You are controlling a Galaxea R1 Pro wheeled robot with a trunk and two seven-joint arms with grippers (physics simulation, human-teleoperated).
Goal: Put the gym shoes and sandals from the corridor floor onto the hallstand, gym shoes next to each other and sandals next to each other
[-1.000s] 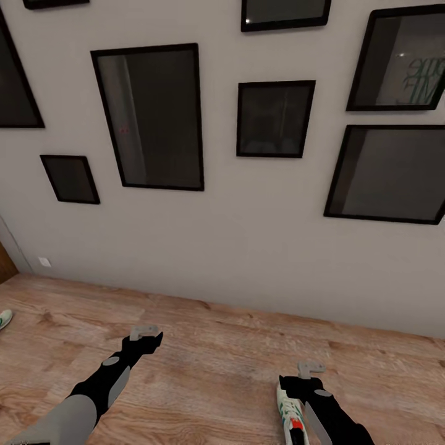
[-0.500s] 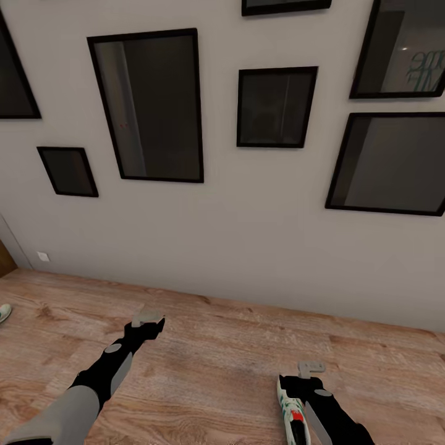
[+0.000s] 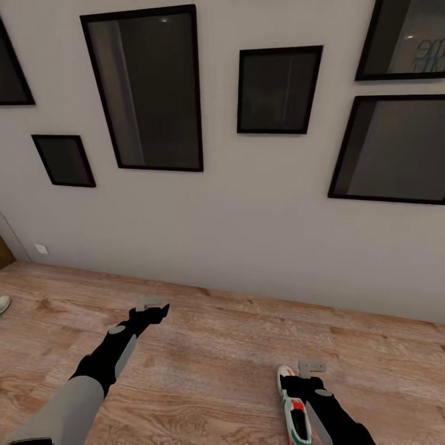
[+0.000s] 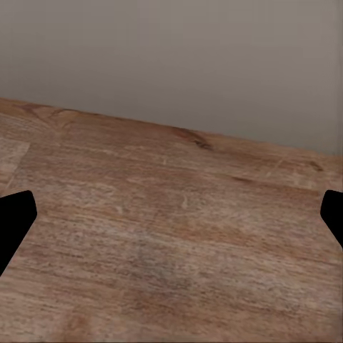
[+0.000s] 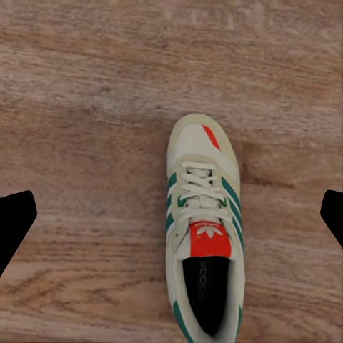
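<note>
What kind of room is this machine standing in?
Probably a home hallway: a plain pale wall hung with dark framed pictures, wood-plank floor, and a sneaker lying on the boards below the right hand.

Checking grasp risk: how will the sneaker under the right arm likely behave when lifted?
The gym shoe sits flat on its sole, so it probably won't roll. Its open collar and laced upper look soft, likely flexing when squeezed. Gripped at one end, it may tilt.
</note>
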